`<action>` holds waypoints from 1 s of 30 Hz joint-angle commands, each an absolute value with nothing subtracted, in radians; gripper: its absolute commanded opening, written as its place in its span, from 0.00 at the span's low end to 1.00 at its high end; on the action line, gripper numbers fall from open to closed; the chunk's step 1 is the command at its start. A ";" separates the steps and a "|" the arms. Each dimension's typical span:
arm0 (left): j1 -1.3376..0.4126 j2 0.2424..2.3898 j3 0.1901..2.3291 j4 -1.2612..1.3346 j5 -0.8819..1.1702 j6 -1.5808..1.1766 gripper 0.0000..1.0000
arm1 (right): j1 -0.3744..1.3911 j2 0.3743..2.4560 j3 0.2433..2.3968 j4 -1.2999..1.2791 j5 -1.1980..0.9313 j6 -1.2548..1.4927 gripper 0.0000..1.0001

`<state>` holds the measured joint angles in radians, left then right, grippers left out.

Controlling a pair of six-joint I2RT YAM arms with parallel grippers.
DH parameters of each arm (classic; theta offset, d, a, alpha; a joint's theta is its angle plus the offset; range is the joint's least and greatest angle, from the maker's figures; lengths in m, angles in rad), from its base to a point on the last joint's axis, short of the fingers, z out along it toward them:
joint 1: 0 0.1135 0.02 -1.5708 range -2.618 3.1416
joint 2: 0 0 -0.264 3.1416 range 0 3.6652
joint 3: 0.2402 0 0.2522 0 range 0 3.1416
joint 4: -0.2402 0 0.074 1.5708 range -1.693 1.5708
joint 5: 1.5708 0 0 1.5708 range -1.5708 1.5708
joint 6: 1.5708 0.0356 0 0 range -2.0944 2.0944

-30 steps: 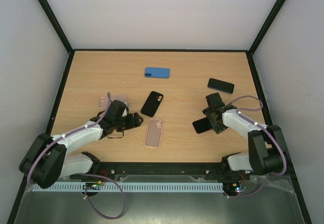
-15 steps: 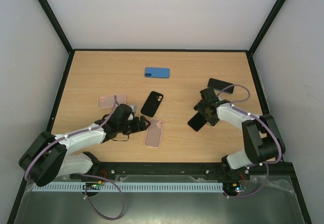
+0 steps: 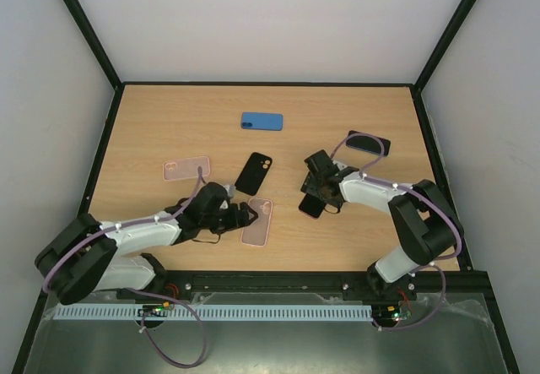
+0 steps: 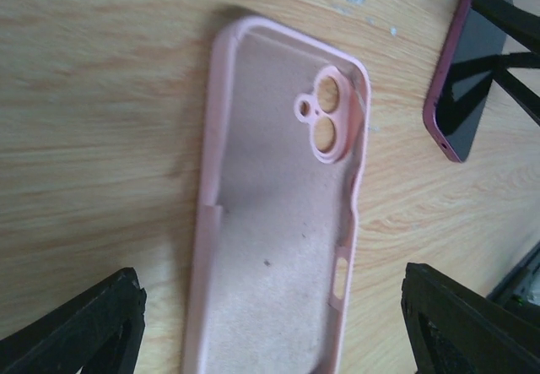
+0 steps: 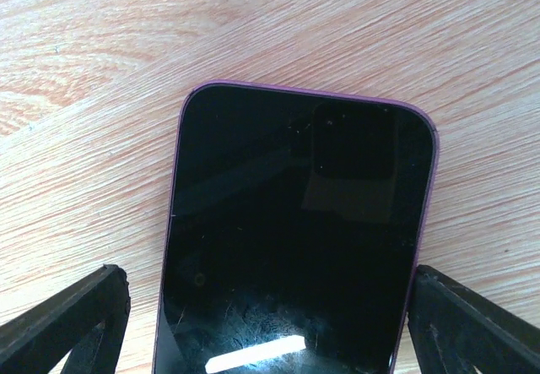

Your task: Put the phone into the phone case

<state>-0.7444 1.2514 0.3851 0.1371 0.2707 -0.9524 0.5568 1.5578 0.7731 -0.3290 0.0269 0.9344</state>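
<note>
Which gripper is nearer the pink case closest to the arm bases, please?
Left. The left gripper is at the edge of that pink case; the right gripper straddles the phone, farther right.

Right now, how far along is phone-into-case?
Done: nothing seated yet. The pink case lies open side up and empty.
In hand: the left gripper has its jaws open astride the case. The right gripper has its jaws astride the phone, which lies flat, screen up, apart from the case. Whether they grip it is unclear.
Left: bring the phone over, align it, press it in.
</note>
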 commanded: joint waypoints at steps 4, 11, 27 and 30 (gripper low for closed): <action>-0.834 1.308 0.369 0.254 0.276 -1.046 0.83 | 0.608 1.602 0.785 -0.397 0.113 0.931 0.85; -0.926 1.375 0.388 0.324 0.257 -1.101 0.83 | 0.628 1.647 0.784 -0.390 0.169 0.936 0.83; -0.876 1.155 0.349 0.188 0.128 -1.100 0.86 | 0.629 1.711 0.772 -0.346 0.151 0.867 0.75; -0.824 1.107 0.335 0.164 0.148 -1.082 0.85 | 0.629 1.668 0.728 -0.299 0.082 0.809 0.73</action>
